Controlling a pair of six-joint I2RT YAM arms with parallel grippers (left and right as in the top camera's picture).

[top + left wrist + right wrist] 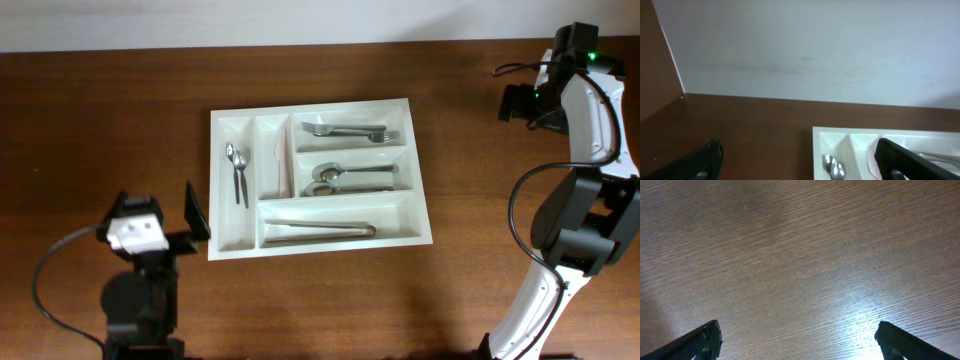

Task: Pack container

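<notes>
The wooden bench [100, 120] was occupied at its centre by the white cutlery tray [345, 197], laid flat. The left tool [800, 160] was held spread wide and empty at the tray's 8 o'clock. The right tool [797, 340], equally wide and empty, was held over bare wood toward 2 o'clock. Tongs [320, 231] were seen in the 6 o'clock compartment, forks [350, 131] at 12, spoons [350, 178] between them, and teaspoons [238, 170] at 9.

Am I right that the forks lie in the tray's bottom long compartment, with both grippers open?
Not quite: the overhead view shows the forks in the top long compartment of the tray; the left gripper and right gripper are open.
</notes>
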